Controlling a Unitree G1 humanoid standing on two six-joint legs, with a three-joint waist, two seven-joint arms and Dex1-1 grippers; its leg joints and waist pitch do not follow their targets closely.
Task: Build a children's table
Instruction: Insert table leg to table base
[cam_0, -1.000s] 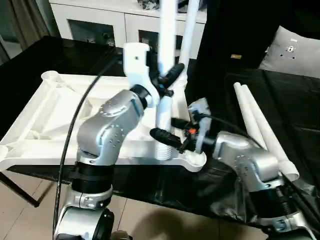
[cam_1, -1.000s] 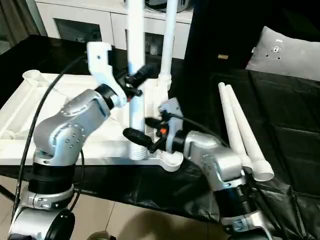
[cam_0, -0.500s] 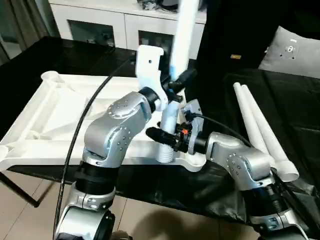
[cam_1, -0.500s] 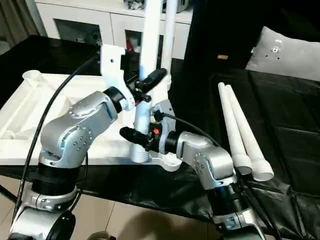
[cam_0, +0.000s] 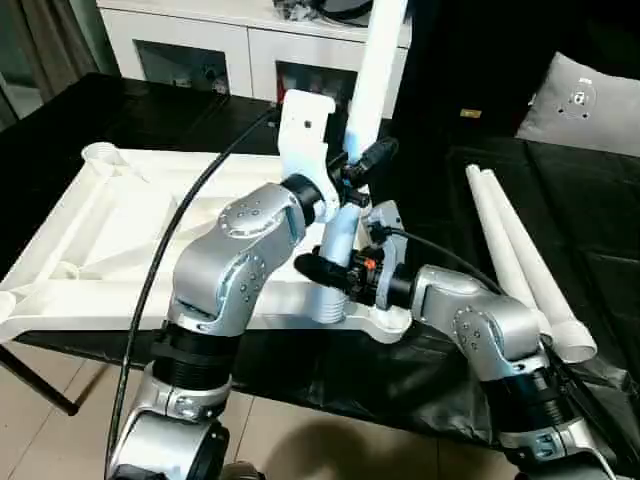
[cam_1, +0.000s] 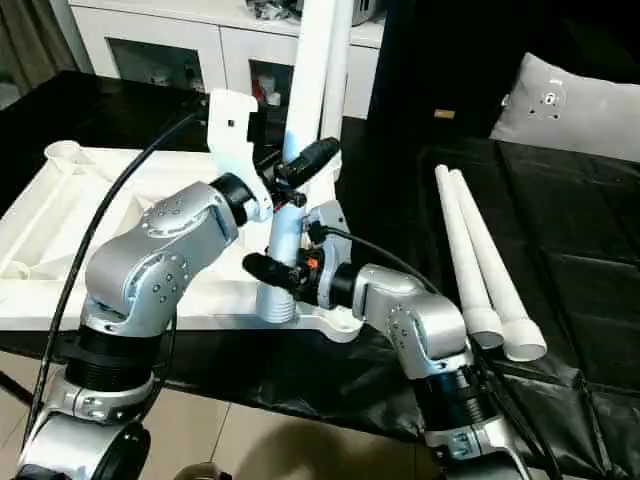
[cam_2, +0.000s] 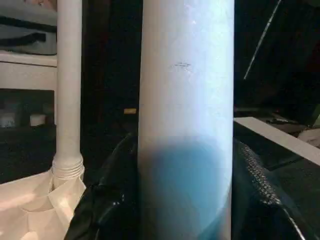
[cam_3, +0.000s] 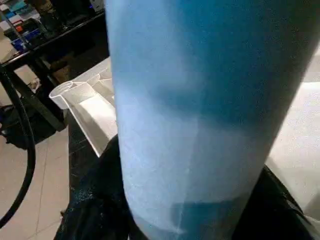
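Now upright, slightly tilted: held leg (cam_0: 345, 225), threaded foot at near corner socket (cam_0: 385, 320) of upturned tabletop (cam_0: 100, 235) on black table (cam_0: 150, 110). Left gripper (cam_0: 352, 172) clamped on leg higher up; right gripper (cam_0: 335, 272) pinching it low, just above socket. Second leg (cam_2: 68, 85) already standing in far corner. Two spare legs (cam_0: 520, 255) lying side by side, well apart on the right, below grey pillow (cam_0: 580, 100).

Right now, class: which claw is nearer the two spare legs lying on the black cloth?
Neither clearly. Both claws are on the upright leg, well left of the spare legs.
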